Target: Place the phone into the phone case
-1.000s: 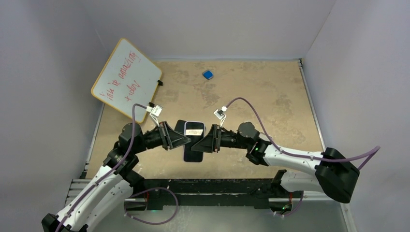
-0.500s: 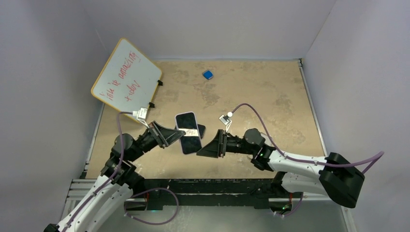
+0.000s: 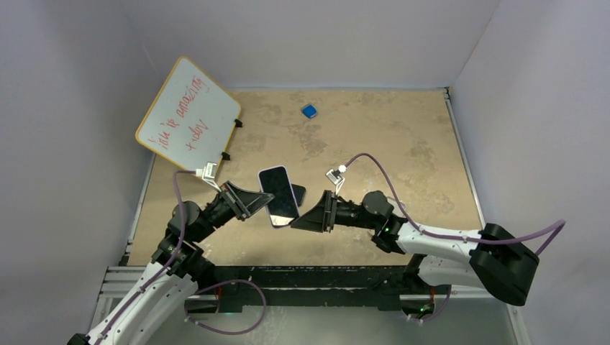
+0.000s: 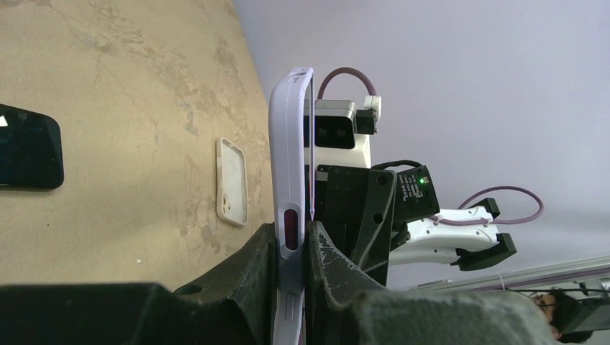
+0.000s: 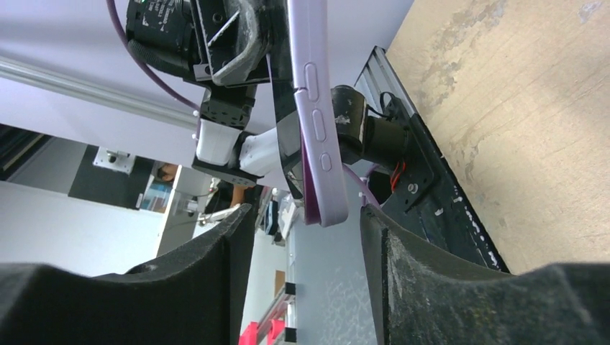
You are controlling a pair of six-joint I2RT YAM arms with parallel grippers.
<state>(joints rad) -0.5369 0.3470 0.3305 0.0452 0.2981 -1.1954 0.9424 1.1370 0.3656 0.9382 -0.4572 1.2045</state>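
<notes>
My left gripper (image 4: 291,241) is clamped tight on the lilac phone case (image 4: 290,144), held up off the worktop (image 3: 388,144). The phone (image 3: 277,194) sits in it, though one long edge looks proud to me, so pressing it home remains. My right gripper (image 5: 303,215) gapes wide, straddling the case's free end, gripping nothing. Both forearms reach inward, wrists facing each other over mid-worktop.

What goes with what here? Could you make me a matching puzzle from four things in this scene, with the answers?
1 lilac-cased phone
2 blue object
3 whiteboard
4 pale case

A at the far end of the table
B empty, lying flat on the table
C off the table, clamped in the left jaws
D propped up, red writing on it

Pairs: 1-C, 2-A, 3-D, 4-B
</notes>
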